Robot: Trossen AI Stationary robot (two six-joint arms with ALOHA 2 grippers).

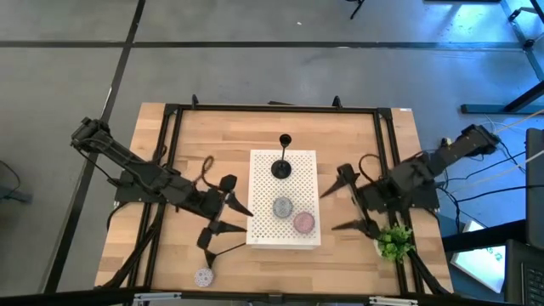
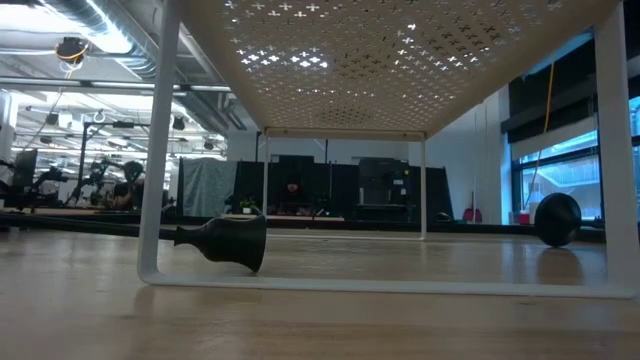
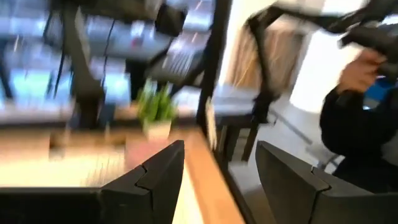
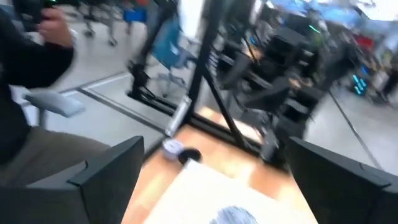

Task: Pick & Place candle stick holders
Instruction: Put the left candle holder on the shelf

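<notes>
Both grippers are hanging open and empty, left gripper (image 1: 228,218) and right gripper (image 1: 347,206) flanking the white perforated stand (image 1: 263,223), while one candle stick holder (image 1: 282,163) is standing on it (another (image 2: 222,243) lying underneath, unplaced).

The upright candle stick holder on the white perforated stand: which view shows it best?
The high view: the upright candle stick holder stands in full sight on the white perforated stand. The low view looks beneath the stand; neither wrist view clearly shows it.
</notes>
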